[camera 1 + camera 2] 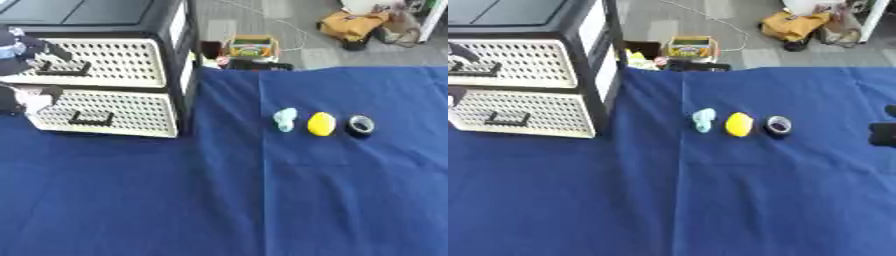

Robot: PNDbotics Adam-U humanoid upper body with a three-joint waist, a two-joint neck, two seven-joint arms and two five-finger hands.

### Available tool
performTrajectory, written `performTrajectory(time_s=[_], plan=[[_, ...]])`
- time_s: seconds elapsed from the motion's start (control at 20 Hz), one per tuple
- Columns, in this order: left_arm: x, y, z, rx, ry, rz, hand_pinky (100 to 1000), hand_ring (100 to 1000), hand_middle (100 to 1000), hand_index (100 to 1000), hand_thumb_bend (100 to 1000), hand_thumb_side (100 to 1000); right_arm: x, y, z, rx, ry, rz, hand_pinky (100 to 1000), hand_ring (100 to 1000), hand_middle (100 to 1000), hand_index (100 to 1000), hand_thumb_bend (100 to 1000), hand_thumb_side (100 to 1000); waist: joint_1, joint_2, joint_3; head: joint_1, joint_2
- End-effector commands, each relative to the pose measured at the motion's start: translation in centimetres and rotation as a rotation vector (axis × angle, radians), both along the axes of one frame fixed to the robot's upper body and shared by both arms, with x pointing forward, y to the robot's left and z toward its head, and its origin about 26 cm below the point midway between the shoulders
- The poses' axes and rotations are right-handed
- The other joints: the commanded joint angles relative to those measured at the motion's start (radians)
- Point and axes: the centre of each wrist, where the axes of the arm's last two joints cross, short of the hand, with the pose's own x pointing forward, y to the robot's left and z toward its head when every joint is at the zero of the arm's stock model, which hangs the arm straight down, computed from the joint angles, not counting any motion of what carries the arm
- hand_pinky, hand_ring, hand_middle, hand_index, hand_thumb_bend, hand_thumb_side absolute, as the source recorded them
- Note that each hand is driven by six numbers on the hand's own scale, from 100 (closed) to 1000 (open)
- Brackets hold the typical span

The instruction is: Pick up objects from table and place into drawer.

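Note:
Three small objects lie in a row on the blue cloth point(227, 200): a pale blue lump point(284, 119), a yellow lemon-shaped thing point(321, 123) and a black tape roll point(360, 125). At the far left stands a black drawer unit point(171, 30) with two white perforated drawers. My left hand point(26, 50) is against the upper drawer front point(114, 60), beside its black handle point(63, 71), and is cut off by the picture's edge. The lower drawer point(131, 112) sits under it. My right hand point(883, 134) shows only as a dark shape at the right edge, apart from the objects.
Behind the table's far edge, on the grey floor, are a yellow and green box point(252, 47), a cable and a tan bag point(354, 24). The cloth has a fold line point(262, 190) running front to back.

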Motion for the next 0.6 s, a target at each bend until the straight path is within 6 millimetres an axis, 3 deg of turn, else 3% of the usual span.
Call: performTrajectory(time_s=[0.05, 0.6], plan=[[-0.34, 0.4, 0.91, 0.02, -0.038, 0.016, 182, 100, 100, 922, 177, 450, -0.19, 0.06, 0.66, -0.021, -0.022, 0.003, 599, 665, 468, 766, 100, 936, -0.001, -0.018, 0.0, 0.005, -0.018], [0.21, 0.62, 0.2, 0.067, -0.047, 0.053, 190, 100, 100, 901, 217, 453, -0.14, 0.22, 0.6, -0.016, -0.02, 0.006, 599, 665, 466, 766, 100, 936, -0.004, -0.01, -0.001, 0.009, -0.02]])
